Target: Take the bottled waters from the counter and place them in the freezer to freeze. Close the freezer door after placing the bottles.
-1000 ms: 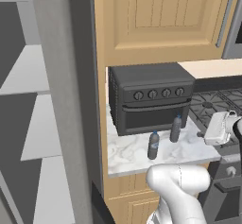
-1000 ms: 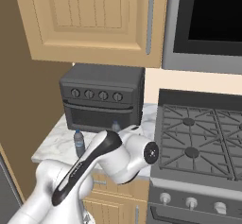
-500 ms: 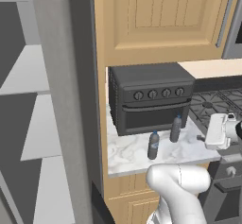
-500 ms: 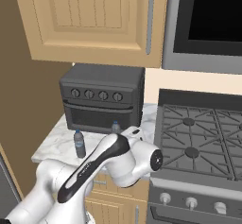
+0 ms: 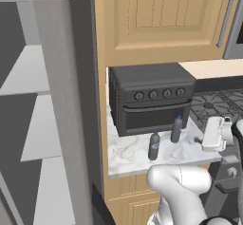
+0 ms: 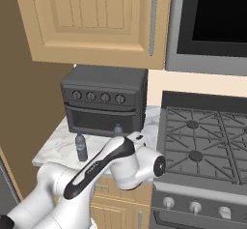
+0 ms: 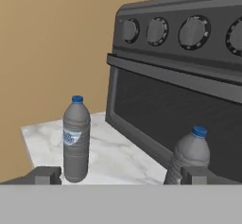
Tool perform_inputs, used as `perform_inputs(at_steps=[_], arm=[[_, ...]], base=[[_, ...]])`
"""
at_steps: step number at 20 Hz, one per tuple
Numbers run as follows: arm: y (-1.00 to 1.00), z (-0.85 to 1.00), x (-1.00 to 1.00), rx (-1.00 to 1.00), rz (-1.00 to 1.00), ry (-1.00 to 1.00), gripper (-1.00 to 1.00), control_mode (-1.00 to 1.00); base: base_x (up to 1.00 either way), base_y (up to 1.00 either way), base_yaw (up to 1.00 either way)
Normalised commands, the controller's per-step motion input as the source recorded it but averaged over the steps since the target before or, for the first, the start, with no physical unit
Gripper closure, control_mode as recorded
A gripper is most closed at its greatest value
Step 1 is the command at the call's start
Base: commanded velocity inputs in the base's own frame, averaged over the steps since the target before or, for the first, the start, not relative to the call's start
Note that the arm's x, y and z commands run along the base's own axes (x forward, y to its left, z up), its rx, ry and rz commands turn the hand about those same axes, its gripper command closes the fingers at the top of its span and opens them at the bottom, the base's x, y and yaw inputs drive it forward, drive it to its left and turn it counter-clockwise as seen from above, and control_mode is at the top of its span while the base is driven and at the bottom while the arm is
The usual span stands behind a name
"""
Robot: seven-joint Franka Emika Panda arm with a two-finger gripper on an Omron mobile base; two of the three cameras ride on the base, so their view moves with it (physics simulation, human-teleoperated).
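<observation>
Early in the job, by the look of it. Both bottles standing upright on the counter (image 5: 133, 157) in front of the toaster oven (image 5: 152, 98): nearer bottle (image 5: 154, 146) out toward the counter's front edge, farther bottle (image 5: 176, 129) just beside the oven door. Neither lifted yet. Gripper (image 7: 120, 176) low over the counter, fingers wide apart, nothing between them; in the hand view one fingertip (image 7: 45, 175) near the left bottle's base, the other (image 7: 196, 175) in front of the right bottle. Freezer (image 5: 42, 119) open at left, shelves bare as far as visible. Still to do, apparently: grasping and carrying each bottle across, then shutting the door.
</observation>
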Motion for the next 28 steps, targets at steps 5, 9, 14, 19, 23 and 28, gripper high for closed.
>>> perform_inputs(at_steps=[5, 9, 14, 19, 23, 28], arm=[[-0.07, -0.12, 0.16, 0.12, -0.03, 0.00, -1.00, -1.00], [-0.02, 0.00, 0.04, 0.21, -0.08, 0.00, -1.00, -1.00], [0.00, 0.00, 0.00, 0.22, -0.10, -0.01, -1.00, -1.00], [0.00, 0.00, 0.00, 0.17, -0.14, 0.00, -1.00, -1.00], [0.00, -0.06, 0.00, 0.01, -0.20, 0.00, -1.00, -1.00], [0.12, -0.01, 0.00, 0.00, -0.15, 0.00, -1.00, -1.00]], base=[[0.00, 0.00, 0.00], [0.00, 0.00, 0.00], [0.00, 0.00, 0.00], [0.00, 0.00, 0.00], [0.00, 0.00, 0.00], [0.00, 0.00, 0.00]])
